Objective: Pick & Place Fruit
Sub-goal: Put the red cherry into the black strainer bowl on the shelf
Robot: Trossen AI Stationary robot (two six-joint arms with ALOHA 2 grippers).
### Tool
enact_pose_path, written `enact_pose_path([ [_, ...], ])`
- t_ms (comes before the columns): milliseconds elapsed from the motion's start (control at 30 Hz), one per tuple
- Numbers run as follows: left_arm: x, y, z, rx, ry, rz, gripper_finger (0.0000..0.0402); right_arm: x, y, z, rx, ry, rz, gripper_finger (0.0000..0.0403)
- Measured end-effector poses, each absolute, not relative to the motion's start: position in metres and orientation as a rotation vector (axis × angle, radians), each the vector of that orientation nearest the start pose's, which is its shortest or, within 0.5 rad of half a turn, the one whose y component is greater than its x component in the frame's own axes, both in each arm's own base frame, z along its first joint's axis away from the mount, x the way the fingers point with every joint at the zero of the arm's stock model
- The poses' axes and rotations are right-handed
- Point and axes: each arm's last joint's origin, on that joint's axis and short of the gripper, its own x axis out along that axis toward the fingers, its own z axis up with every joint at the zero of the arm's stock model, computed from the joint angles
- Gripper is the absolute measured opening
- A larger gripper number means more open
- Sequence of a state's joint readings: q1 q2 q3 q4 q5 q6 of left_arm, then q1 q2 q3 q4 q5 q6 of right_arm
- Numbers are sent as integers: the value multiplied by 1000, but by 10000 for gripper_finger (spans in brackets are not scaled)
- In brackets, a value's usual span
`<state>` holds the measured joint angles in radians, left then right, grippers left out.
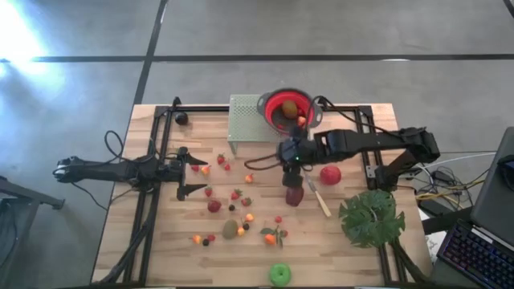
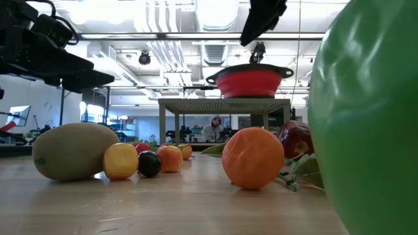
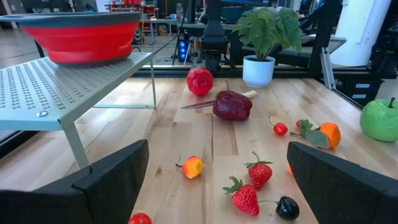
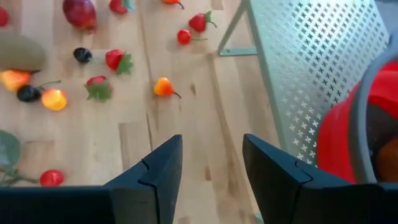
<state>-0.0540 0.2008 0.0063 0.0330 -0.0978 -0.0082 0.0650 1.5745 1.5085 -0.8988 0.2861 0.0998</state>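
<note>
Table (image 1: 161,265) of pale wood planks carries everything I work with. On its far side stands a perforated metal stand (image 1: 250,120), and a red bowl (image 1: 287,108) sits on its right end with a few pieces of fruit already inside. At the right near corner stands a leafy green plant in a white pot. My right claw (image 1: 293,152) hangs just near of the bowl, above the table, its fingers a modest gap apart and holding nothing. My left claw (image 1: 191,170) waits over the left part of the table, fingers spread wide and empty. Fruit lies scattered across the middle: a green apple (image 1: 279,274) at the near edge, a red apple (image 1: 329,174) right of my right claw, a dark maroon fruit (image 1: 294,195) just near of it beside a slim knife (image 1: 316,197), a brown kiwi (image 1: 230,229), an orange piece (image 1: 271,238), and small strawberries (image 1: 209,191) and dark berries (image 1: 206,242) between the two claws.
</note>
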Motion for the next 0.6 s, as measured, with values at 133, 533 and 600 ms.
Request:
enact_pose_path([
  [133,109,-3,152,4,161,44,388,323,25,333,-100,937,-214,148],
  [533,109,-3,152,4,161,44,388,320,66,331,-146,905,-100,110],
  [600,109,-3,152,4,161,44,388,320,74,328,-151,889,-79,104],
])
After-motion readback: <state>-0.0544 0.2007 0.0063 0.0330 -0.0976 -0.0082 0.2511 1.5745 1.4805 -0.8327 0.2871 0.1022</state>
